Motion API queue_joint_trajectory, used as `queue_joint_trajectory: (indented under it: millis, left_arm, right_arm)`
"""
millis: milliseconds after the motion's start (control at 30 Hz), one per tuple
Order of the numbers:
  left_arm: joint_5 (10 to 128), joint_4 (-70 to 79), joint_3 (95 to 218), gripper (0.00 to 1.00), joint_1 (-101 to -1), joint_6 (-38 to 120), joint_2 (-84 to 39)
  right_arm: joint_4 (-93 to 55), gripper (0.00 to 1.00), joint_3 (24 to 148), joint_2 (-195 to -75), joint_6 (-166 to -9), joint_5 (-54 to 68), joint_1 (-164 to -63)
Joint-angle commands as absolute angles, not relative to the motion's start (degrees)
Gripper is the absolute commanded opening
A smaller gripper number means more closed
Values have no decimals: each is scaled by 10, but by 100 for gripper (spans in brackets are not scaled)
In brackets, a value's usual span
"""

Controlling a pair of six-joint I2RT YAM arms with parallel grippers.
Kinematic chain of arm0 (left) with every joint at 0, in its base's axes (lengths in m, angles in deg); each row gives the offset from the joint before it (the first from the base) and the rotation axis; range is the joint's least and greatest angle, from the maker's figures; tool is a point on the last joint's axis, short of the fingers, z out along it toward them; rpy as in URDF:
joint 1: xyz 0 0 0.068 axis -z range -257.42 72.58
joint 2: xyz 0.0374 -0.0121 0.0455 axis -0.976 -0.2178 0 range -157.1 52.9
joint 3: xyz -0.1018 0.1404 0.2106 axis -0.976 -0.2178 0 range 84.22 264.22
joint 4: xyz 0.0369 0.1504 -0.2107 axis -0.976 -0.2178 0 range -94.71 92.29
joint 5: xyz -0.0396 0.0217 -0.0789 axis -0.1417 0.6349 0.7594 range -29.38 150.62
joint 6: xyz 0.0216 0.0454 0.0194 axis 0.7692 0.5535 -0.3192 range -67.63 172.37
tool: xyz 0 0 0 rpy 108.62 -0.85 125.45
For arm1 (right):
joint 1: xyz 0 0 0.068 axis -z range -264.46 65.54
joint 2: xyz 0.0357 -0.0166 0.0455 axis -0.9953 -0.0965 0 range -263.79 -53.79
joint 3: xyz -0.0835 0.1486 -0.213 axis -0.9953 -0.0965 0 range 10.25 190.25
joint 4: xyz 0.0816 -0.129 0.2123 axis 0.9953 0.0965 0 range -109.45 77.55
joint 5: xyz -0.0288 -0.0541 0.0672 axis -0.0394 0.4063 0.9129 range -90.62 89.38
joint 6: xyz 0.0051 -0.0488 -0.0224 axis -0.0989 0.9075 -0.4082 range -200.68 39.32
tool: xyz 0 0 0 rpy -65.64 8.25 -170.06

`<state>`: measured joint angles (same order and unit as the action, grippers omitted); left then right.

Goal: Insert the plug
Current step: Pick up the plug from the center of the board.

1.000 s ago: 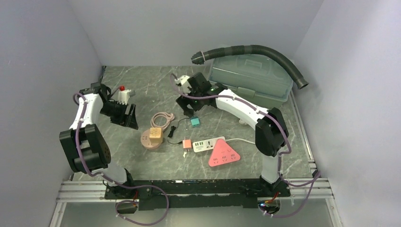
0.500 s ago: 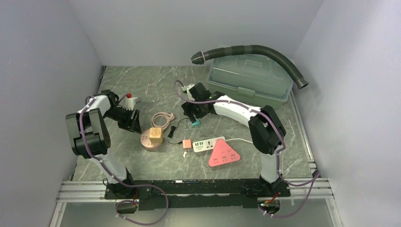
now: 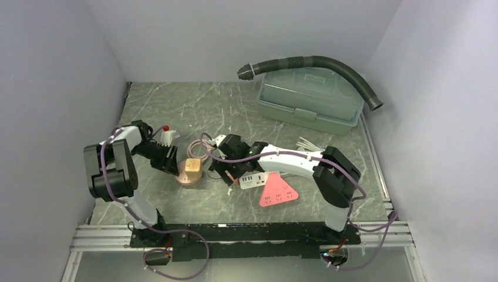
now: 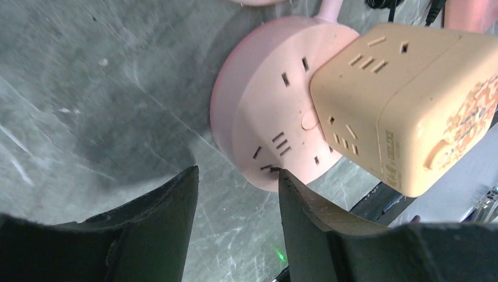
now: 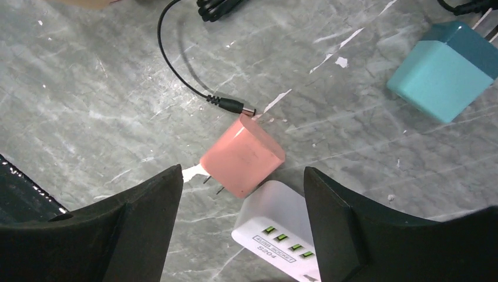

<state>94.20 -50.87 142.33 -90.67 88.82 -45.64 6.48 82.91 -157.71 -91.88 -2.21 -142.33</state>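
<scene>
Since the earlier frame both arms have swung inward over the counter [image 5: 88,88]. The right tool [image 5: 242,171], jaws apart, straddles the pink plug [image 5: 242,155], which lies loose at the white power strip's [image 5: 276,223] 11 o'clock. The left tool [image 4: 236,171], jaws apart and empty, has the round pink socket [image 4: 264,117] at 1 o'clock.

from above, the right gripper [image 3: 229,171] seems to hide the pink plug [image 5: 242,155]; white power strip [image 5: 276,229] cut off below.

This is a robotics lab cell: plain pale walls [image 3: 53,88] close in a marble-look table [image 3: 194,106] on the left, far and right sides. A left arm [image 3: 108,170] and a right arm [image 3: 293,161] stand on a metal rail [image 3: 100,234] at the near edge, and a lidded box [image 3: 311,97] with a hose [image 3: 329,61] sits far right.
</scene>
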Motion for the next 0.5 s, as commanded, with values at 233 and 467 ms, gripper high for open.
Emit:
queue_joint_trajectory:
  millis: [233,467]
  left_arm:
    - [946,-553,1402,57,-906,914,-382]
    - [947,-610,1455,63,-912,902,-342]
  right_arm:
    - [21,72,843,-1607,-943,13,-1426]
    - [16,66,834,-1622,-943,31,-1436]
